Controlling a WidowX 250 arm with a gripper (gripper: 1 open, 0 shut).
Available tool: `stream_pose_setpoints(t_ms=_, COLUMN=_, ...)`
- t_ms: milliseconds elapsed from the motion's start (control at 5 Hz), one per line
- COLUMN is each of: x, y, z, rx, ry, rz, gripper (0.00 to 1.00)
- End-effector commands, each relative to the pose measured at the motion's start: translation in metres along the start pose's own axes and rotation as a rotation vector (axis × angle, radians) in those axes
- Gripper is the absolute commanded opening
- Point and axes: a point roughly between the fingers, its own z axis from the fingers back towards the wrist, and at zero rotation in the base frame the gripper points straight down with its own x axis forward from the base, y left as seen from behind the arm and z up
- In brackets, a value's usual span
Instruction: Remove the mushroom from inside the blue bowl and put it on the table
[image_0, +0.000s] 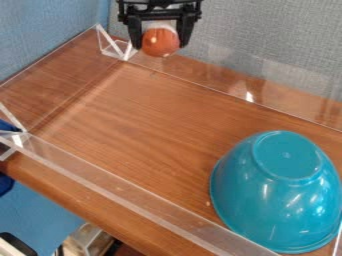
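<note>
The room was evenly and fairly brightly lit, from above it seemed. A pale sheen lay across the wooden worktop (147, 110), and white glints ran along the clear walls (267, 85). The blue bowl (277, 190) shone softly. Everything looked small and slightly soft.

A robot test bench in a lab: a brown wood-grain table (147, 110) fenced by low clear acrylic walls (114, 205), backed by a plain grey fabric partition (47, 25), a black robot tool (159, 30) overhead.
</note>
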Motion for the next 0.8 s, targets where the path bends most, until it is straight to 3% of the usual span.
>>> stream_pose_setpoints(t_ms=0, x=0.014, y=-0.02, z=0.022, rx=-0.015, ry=-0.058, rz=0.044, gripper=1.0)
stream_pose_setpoints(t_ms=200, x=0.024, y=-0.036, z=0.022, rx=0.005, ry=-0.062, rz=0.085, gripper=0.0)
stream_pose_setpoints(t_ms=600, x=0.035, y=-0.028, z=-0.012, rx=0.097, ry=-0.096, rz=0.231, gripper=0.0)
